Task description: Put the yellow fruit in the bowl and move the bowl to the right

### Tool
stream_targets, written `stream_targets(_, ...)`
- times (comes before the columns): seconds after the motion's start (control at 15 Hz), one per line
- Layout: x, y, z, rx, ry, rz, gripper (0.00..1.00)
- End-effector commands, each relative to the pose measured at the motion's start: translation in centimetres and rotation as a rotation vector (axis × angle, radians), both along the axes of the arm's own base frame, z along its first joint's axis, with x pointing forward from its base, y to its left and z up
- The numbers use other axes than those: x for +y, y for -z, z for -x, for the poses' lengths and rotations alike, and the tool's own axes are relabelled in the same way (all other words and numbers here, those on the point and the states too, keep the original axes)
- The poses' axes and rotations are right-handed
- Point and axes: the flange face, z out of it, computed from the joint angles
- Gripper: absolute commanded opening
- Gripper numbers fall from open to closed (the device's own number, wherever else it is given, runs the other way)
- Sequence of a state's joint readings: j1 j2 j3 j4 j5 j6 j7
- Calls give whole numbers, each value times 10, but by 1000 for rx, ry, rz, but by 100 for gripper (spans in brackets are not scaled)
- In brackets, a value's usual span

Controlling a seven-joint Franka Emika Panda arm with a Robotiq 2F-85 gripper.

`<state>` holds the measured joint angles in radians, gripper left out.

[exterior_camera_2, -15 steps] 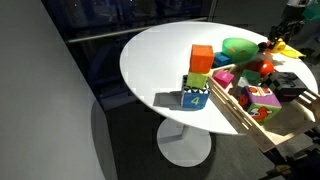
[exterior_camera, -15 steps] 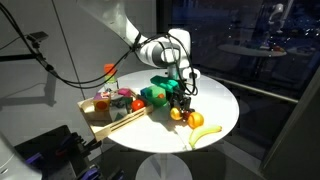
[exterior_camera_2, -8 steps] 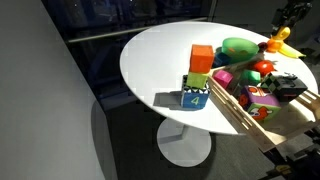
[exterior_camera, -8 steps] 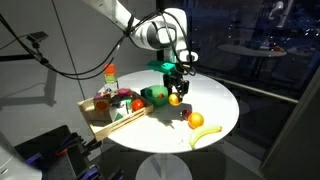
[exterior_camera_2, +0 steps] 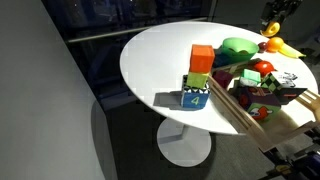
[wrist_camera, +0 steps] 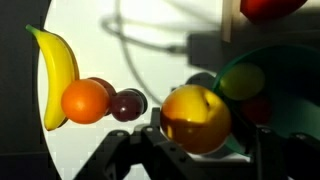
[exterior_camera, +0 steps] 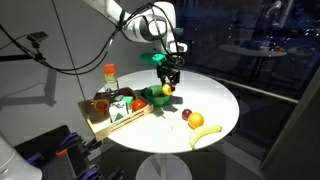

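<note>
Wooden crate [exterior_camera: 110, 125] at left of the white surface [exterior_camera: 218, 100]. Green bowl [exterior_camera: 153, 98] just beside the crate. Gripper [exterior_camera: 168, 82] above the bowl's right edge, jaws clamped on the yellow fruit [exterior_camera: 167, 90], which is lifted off the surface and not in the bowl. Further right, close together: dark plum [exterior_camera: 186, 113], orange [exterior_camera: 196, 120], banana [exterior_camera: 205, 133]. Wrist view: the fruit overlaps the bowl's rim.
</note>
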<state>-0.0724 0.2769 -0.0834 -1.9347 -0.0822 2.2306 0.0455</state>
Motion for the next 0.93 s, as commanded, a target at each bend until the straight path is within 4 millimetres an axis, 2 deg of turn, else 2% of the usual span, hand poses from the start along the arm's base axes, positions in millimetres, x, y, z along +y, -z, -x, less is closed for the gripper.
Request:
stream_targets(0.0,26,-6,-3,-16,26,-7,44)
stream_targets(0.4,66,6,-13,-39,62,11,44)
stream_targets(0.47,69,9,-14,-41,68,19,92)
stream_targets(0.67,72,14,-16,-39,92,29,100)
stream_targets(0.87,65,15,-15,-25,119,41,100)
